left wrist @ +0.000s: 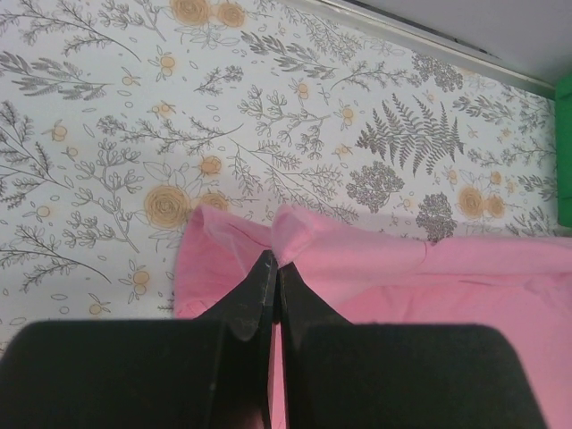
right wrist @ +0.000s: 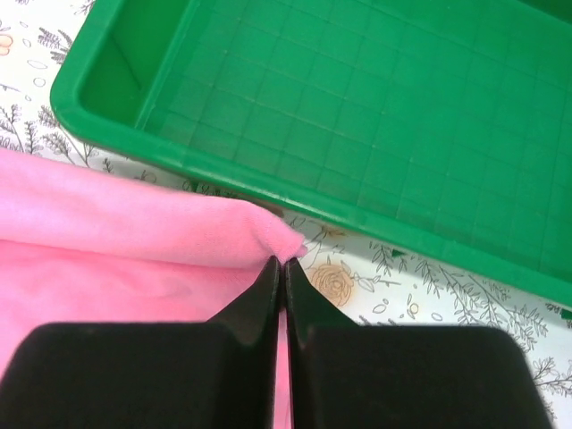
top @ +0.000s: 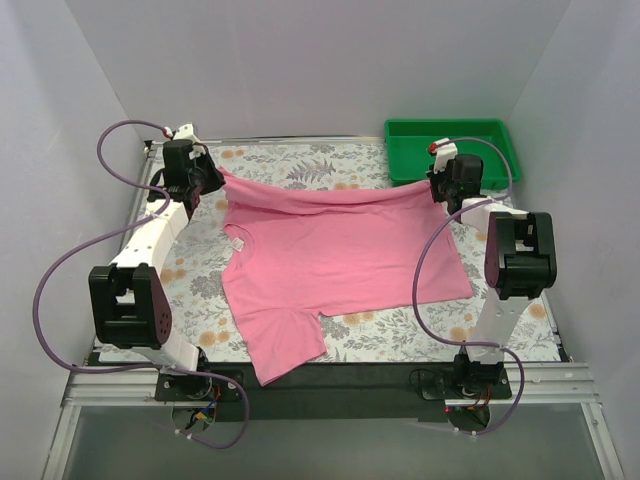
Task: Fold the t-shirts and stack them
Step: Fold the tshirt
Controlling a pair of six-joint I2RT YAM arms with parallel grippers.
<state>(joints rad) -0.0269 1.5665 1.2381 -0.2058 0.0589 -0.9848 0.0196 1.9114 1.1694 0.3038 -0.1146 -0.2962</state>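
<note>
Clenching the left gripper point(left wrist: 274, 268) and right gripper point(right wrist: 280, 266) on the far corners of the t-shirt point(top: 340, 255), we are stretching that edge. We are likely readying an even fold

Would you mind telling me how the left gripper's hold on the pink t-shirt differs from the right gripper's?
The left gripper pinches the pink t-shirt at its far left corner, over bare floral table cover; the right gripper pinches the far right corner, close beside the green tray. Fabric bunches on both sides of the left gripper's tips, but lies only to one side of the right gripper's. Both are shut on the shirt's far edge.
</note>
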